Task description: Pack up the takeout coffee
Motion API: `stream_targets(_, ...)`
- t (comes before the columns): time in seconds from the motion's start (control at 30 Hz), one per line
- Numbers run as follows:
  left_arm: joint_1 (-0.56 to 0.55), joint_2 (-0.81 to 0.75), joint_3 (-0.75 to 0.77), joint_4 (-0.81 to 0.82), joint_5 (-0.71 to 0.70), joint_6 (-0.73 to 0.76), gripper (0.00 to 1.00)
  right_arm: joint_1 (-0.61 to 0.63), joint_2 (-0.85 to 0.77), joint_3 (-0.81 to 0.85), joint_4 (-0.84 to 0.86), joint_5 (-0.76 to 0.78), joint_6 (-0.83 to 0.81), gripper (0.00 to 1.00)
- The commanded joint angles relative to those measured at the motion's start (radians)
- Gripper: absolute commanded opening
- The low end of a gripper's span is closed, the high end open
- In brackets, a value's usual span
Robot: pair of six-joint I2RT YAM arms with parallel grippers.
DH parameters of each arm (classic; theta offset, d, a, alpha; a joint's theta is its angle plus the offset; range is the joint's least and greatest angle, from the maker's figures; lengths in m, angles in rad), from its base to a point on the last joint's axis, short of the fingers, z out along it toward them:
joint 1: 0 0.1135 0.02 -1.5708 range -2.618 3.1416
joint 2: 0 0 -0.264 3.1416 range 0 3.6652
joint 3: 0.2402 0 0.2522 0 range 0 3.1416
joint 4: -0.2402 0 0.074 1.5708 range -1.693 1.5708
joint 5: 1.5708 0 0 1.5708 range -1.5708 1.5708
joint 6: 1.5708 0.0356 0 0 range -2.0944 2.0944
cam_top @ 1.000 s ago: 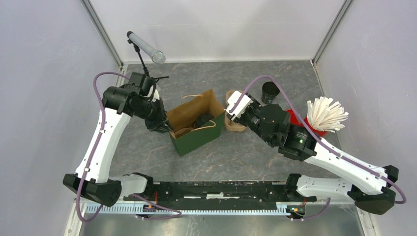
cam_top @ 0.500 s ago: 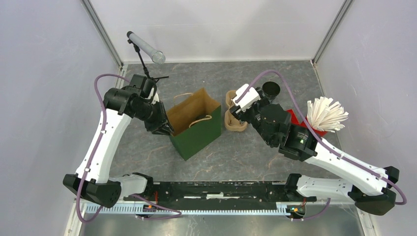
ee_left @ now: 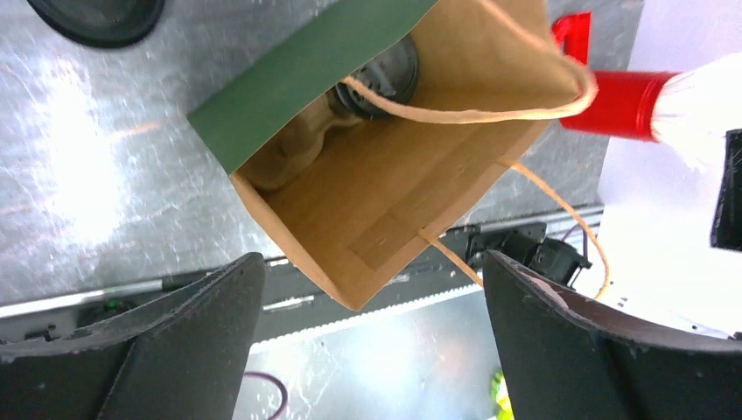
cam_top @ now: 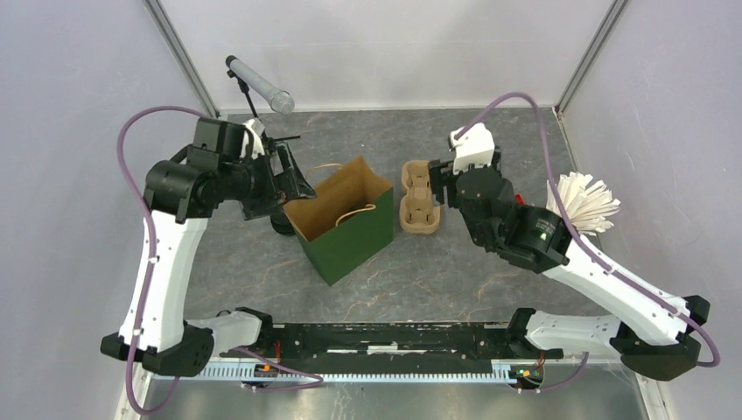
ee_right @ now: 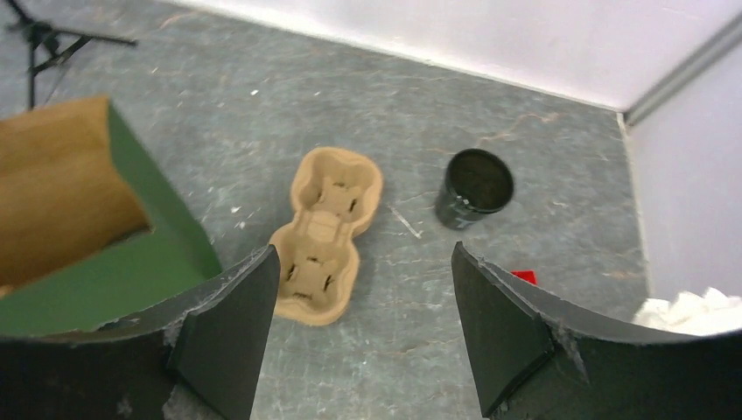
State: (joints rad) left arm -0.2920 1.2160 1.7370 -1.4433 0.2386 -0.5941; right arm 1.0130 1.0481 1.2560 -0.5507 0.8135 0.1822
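Deep in the green paper bag (ee_left: 289,83), the takeout coffee (ee_left: 385,74) shows only its round black sip lid. The lid is tucked against the bag's green side and crossed by a twine handle, and the cup body below it cannot be made out. Only the left wrist camera, looking straight down the brown interior, catches it. From the top camera the bag mouth shows just kraft paper and a handle loop. The left wrist view also picks up a squat black round piece (ee_left: 96,13) on the table (cam_top: 420,271) just beyond the bag, and the red holder (ee_left: 617,103) of white sticks (cam_top: 582,203) farther off. The right wrist camera shows the two-hole pulp cup tray (ee_right: 324,236) with both holes vacant, and a lidless black cup (ee_right: 472,185) standing upright past it, apart from the tray. The left arm (cam_top: 162,262) rises from its near-left base, bends at the elbow and carries the left gripper (ee_left: 369,262) above the bag's left rim, jaws spread wide with nothing between them. The right arm (cam_top: 604,280) stretches diagonally from the near-right base, with the right gripper (ee_right: 363,254) raised beside the tray's right edge, its fingers likewise parted and empty. At the far left a grey tube (cam_top: 258,85) sits on a small black stand.
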Motion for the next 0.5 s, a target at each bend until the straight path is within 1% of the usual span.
stream_targets(0.0, 0.004, -0.055, 0.07, 0.099, -0.062, 0.061, 1.0, -0.059, 0.049, 0.175, -0.199, 0.134, 0.075, 0.77)
stream_targets(0.07, 0.005, -0.078, 0.071, 0.133, -0.074, 0.068, 1.0, -0.109, 0.065, 0.22, -0.27, 0.16, 0.076, 0.75)
stream_targets(0.23, 0.005, -0.135, 0.04, 0.158, -0.109, 0.087, 1.0, -0.274, 0.079, 0.29, -0.421, 0.141, 0.042, 0.75)
stream_targets(0.33, 0.005, -0.164, -0.009, 0.177, -0.11, 0.096, 1.0, -0.355, 0.059, 0.247, -0.464, 0.088, 0.051, 0.72)
stream_targets(0.47, 0.005, -0.174, -0.024, 0.175, -0.112, 0.106, 1.0, -0.453, 0.025, 0.15, -0.534, 0.001, 0.127, 0.71)
